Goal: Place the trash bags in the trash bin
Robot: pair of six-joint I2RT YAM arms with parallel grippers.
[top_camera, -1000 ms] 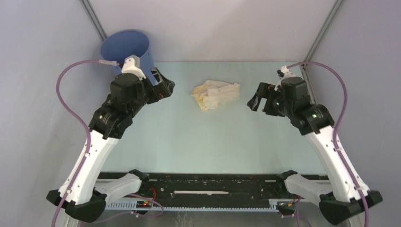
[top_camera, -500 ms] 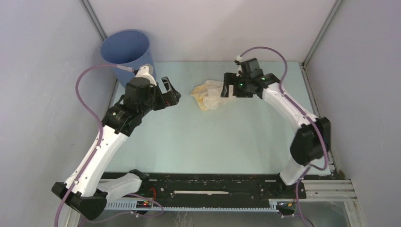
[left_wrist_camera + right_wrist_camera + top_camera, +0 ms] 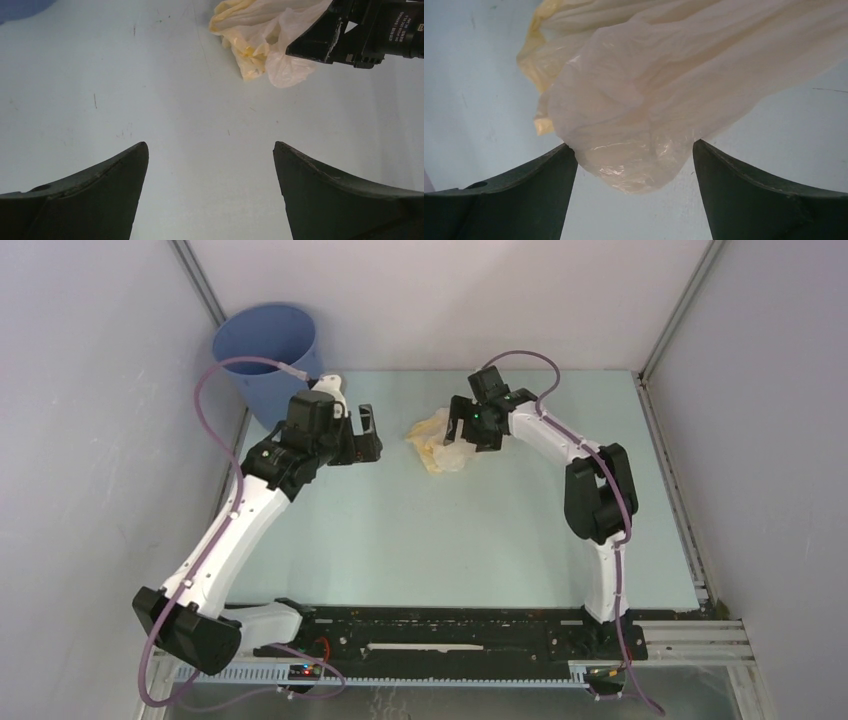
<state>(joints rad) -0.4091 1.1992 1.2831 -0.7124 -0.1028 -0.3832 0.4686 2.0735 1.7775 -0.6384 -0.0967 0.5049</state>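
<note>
The pale green table [image 3: 450,540] is seen from above, with both arms reached out toward its far half. The trash bin [image 3: 265,350], round and blue, is stood upright at the far left corner with its mouth open upward; only a sliver of it [image 3: 20,6] is caught by the left wrist camera. The trash bag [image 3: 430,437] is left crumpled on the table near the middle of the far edge, well apart from the bin, its yellow band bunched toward the left and its white film [image 3: 280,55] bulged toward the right. The left gripper [image 3: 366,434] is held between bin and bag, its fingers spread wide [image 3: 210,150] over bare table with nothing between them. The right gripper [image 3: 462,430] is set against the bag's right side, its fingers also spread [image 3: 630,150], and a lobe of the bag [image 3: 644,115] is seen hanging down between the tips, not pinched.
</note>
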